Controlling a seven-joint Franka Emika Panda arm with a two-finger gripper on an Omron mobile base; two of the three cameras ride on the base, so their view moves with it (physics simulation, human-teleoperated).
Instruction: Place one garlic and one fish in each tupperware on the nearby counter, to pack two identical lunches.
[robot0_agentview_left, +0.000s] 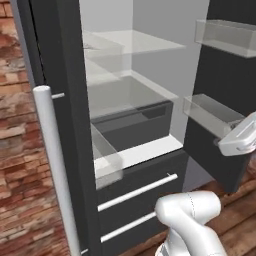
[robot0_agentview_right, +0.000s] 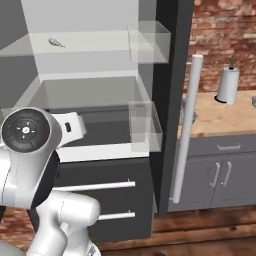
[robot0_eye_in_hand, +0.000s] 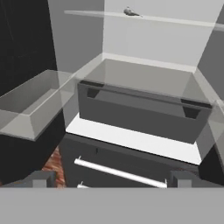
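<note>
A small silver-grey fish (robot0_agentview_right: 56, 43) lies on the upper glass shelf of the open fridge, and the hand view has the fish (robot0_eye_in_hand: 130, 12) at its top. My gripper (robot0_eye_in_hand: 111, 180) is open, its two dark fingertips (robot0_eye_in_hand: 41, 178) set wide apart with nothing between them. It hangs in front of the fridge, below the fish and facing the dark crisper drawer (robot0_eye_in_hand: 140, 113). The white hand (robot0_agentview_left: 240, 137) reaches in from the right. The wood-grain counter (robot0_agentview_right: 225, 117) runs to the right of the fridge. The garlic and the tupperware are out of view.
Clear door bins (robot0_agentview_left: 212, 112) hang on the open fridge doors on both sides. A long white door handle (robot0_agentview_right: 187, 130) stands between fridge and counter. A paper-towel roll (robot0_agentview_right: 227, 85) stands on the counter. Two freezer drawers with metal handles (robot0_agentview_left: 137, 192) sit below.
</note>
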